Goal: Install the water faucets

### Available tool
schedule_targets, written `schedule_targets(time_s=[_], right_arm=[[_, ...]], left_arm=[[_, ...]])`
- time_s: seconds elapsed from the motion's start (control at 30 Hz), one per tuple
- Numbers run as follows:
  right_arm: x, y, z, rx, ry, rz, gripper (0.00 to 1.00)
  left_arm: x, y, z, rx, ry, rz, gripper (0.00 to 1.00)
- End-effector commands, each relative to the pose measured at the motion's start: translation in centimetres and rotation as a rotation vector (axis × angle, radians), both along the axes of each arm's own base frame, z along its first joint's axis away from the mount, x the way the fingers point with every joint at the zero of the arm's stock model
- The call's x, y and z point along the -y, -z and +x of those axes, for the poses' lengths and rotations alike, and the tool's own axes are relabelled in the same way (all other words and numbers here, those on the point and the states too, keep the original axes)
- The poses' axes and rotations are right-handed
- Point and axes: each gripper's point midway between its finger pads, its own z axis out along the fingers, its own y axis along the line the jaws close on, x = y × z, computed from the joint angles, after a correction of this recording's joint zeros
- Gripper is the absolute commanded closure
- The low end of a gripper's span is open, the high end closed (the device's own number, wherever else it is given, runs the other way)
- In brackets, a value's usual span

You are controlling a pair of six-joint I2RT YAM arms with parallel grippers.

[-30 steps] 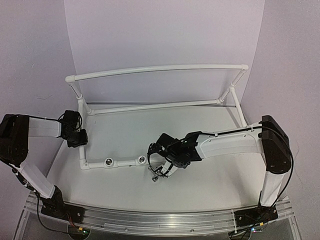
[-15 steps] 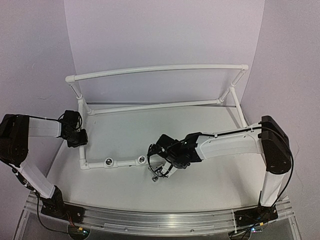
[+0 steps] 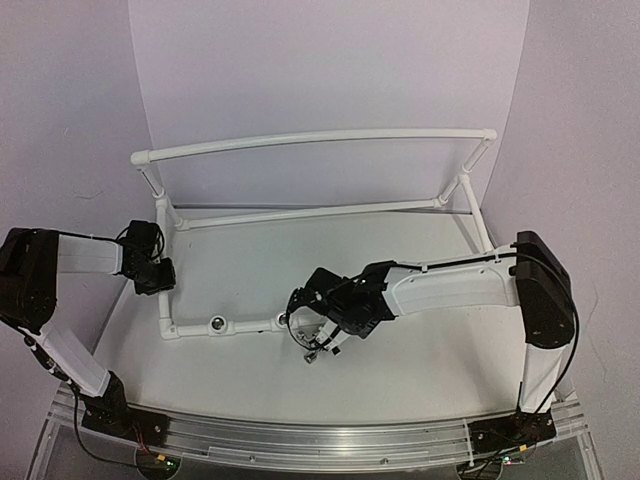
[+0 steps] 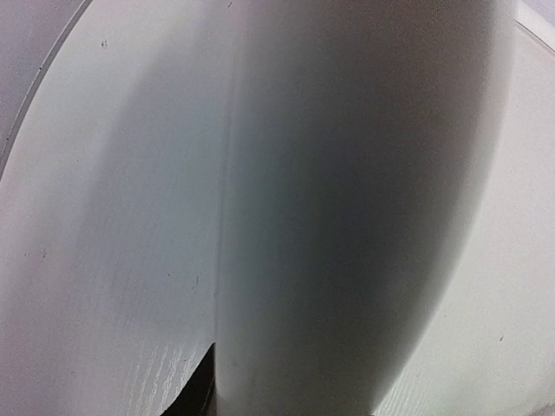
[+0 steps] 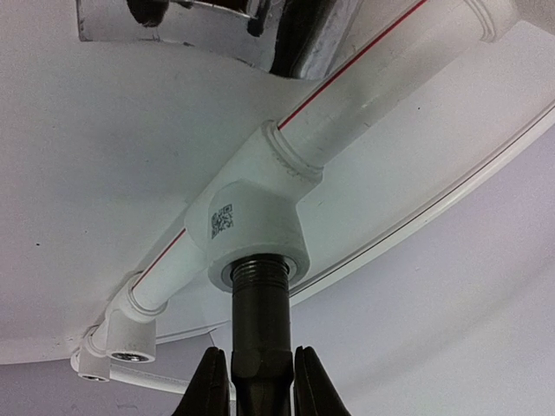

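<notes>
My right gripper is shut on a dark grey water faucet. Its threaded stem tip sits in the round socket of a white tee on the pipe frame. In the top view this gripper is at the frame's front pipe, covering that socket. A second silver-ringed socket lies open further left. A small shiny metal piece shows just in front of the right gripper; it is part of the gripper or of the faucet it holds. My left gripper holds the frame's left side pipe, which fills the left wrist view.
The white pipe frame stands across the back and left of the table, with a raised rear rail and side struts. Pale walls close in the back and sides. A chrome object shows at the top edge of the right wrist view.
My right wrist has shifted slightly left, its fingers staying at the front pipe, and now covers the right socket. The left arm has not moved.
</notes>
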Motion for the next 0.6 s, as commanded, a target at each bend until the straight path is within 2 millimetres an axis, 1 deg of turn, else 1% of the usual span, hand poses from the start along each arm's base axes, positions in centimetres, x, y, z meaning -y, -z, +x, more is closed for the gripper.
schedule_targets(time_s=[0.0,0.27,0.57], right_arm=[[-1.7,1.7,-0.5,-0.08,0.041,0.078,1.0],[-3.2,1.9,-1.3,-0.176,0.169,0.184,1.0],[-4.1,2.1,-1.7,-0.235,0.285,0.26,1.0]], left_arm=[[1.0,1.0,0.4,-0.044,-0.252,-0.254,1.0],[1.0,1.1,0.3,-0.045,-0.252,-0.254,1.0],[1.0,1.0,0.3,-0.044,-0.252,-0.256,1.0]])
